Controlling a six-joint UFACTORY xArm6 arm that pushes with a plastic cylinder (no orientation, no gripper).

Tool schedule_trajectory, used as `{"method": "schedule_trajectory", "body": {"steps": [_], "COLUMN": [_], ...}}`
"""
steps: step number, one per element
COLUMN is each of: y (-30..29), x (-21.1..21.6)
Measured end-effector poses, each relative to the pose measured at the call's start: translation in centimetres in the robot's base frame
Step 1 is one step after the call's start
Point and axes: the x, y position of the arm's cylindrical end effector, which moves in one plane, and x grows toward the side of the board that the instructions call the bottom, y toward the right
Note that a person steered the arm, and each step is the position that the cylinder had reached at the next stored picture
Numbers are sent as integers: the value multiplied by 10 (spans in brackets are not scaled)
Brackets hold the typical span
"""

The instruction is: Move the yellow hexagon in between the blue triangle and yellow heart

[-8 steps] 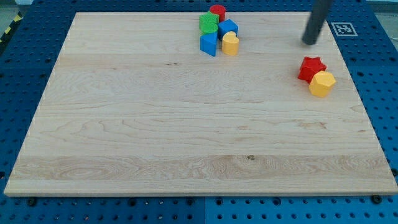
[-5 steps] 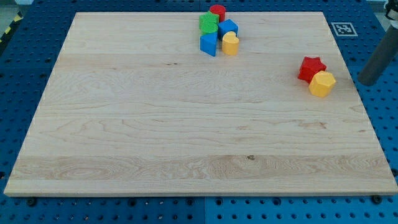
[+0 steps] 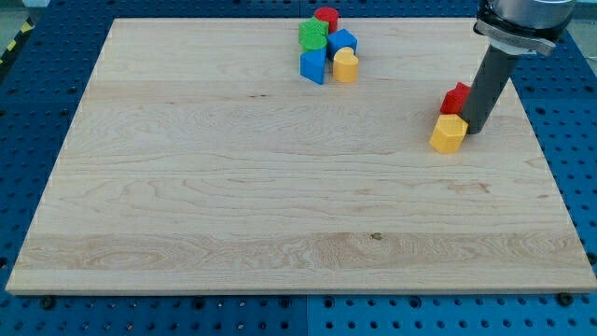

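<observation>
The yellow hexagon (image 3: 449,133) lies at the right side of the wooden board (image 3: 233,187). My tip (image 3: 474,129) stands right beside it on its right, touching or nearly touching it. The rod hides part of a red star block (image 3: 455,98) just above the hexagon. The blue triangle (image 3: 313,65) and the yellow heart (image 3: 346,65) sit side by side near the view's top centre, with a small gap between them.
A green block (image 3: 312,35), a red cylinder (image 3: 326,17) and a blue cube (image 3: 342,41) cluster just above the triangle and heart. A fiducial tag area lies off the board's top right corner, behind the arm.
My tip went from above the star, out past the board's right edge, then back in beside the hexagon. The hexagon has slid left and slightly down, away from the star.
</observation>
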Motion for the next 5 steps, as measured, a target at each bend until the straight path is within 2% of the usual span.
{"method": "schedule_trajectory", "body": {"steps": [2, 5], "y": [18, 25], "x": [25, 29]}}
